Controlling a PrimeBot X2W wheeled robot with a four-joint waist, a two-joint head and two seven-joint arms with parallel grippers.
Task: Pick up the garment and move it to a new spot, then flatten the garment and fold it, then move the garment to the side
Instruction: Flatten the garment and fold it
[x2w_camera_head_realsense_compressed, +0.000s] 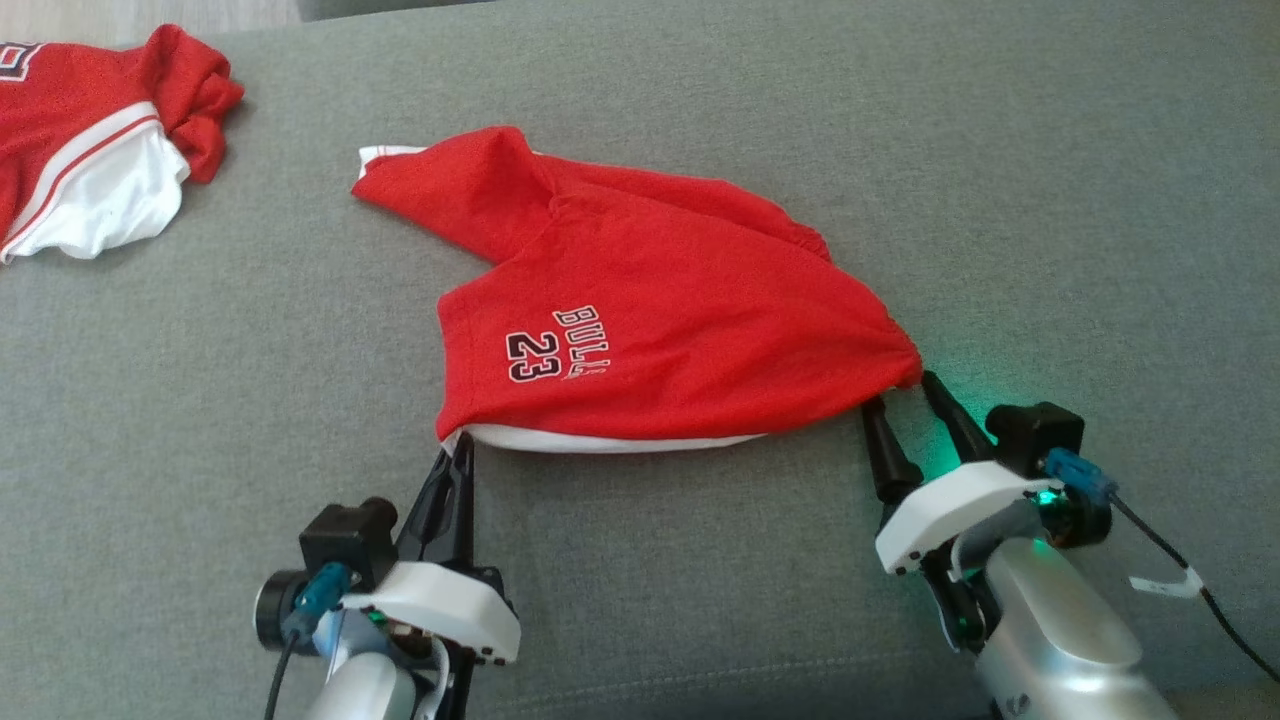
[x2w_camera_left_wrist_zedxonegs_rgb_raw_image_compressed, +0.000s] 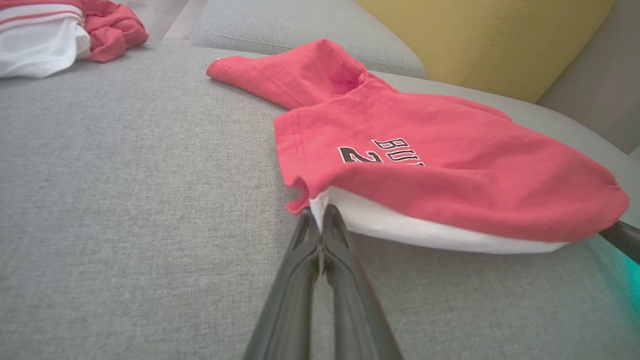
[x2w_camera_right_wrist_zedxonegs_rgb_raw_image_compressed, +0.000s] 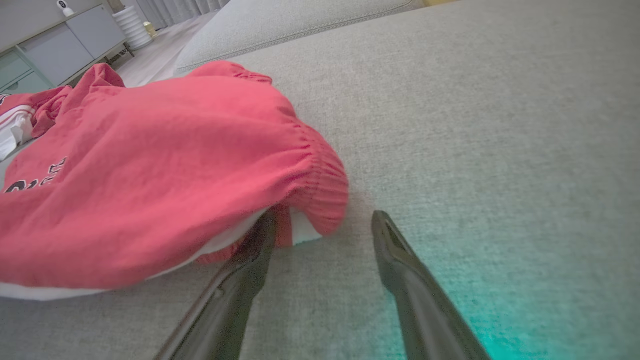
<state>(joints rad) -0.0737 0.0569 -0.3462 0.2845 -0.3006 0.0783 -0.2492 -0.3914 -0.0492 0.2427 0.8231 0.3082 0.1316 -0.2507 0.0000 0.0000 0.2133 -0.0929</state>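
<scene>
Left gripper (x2w_camera_left_wrist_zedxonegs_rgb_raw_image_compressed: 318, 216) is clamped tight, fingers pressed together right on the near-left corner of the garment (x2w_camera_head_realsense_compressed: 650, 310), pinching where the red cloth meets the white lining (x2w_camera_left_wrist_zedxonegs_rgb_raw_image_compressed: 430, 232). Right gripper (x2w_camera_head_realsense_compressed: 902, 393) is spread wide. One finger is tucked in under the gathered elastic edge at the near-right corner, and the other sits out on bare couch (x2w_camera_head_realsense_compressed: 200, 400) just beside the cloth, so nothing's actually pinched on that side. There's a green glow from that wrist spilling on the couch too. The garment itself looks like a pair of red shorts, lying in the middle of the grey couch between the two grippers. Its long axis runs across the head view, tilted a bit from far left down to near right. The scrunchy waistband end points to the robot's right, and the leg ends point left, with one leg poking out toward the far left. The "BULLS 23" print (x2w_camera_head_realsense_compressed: 548, 345) sits near the left hem, turned sideways. The white lining peeks out all along the near edge. Well off at the far left there's another red and white garment (x2w_camera_head_realsense_compressed: 90, 150) bunched up, and the left wrist view catches a yellow cushion (x2w_camera_left_wrist_zedxonegs_rgb_raw_image_compressed: 480, 40) behind the couch.
</scene>
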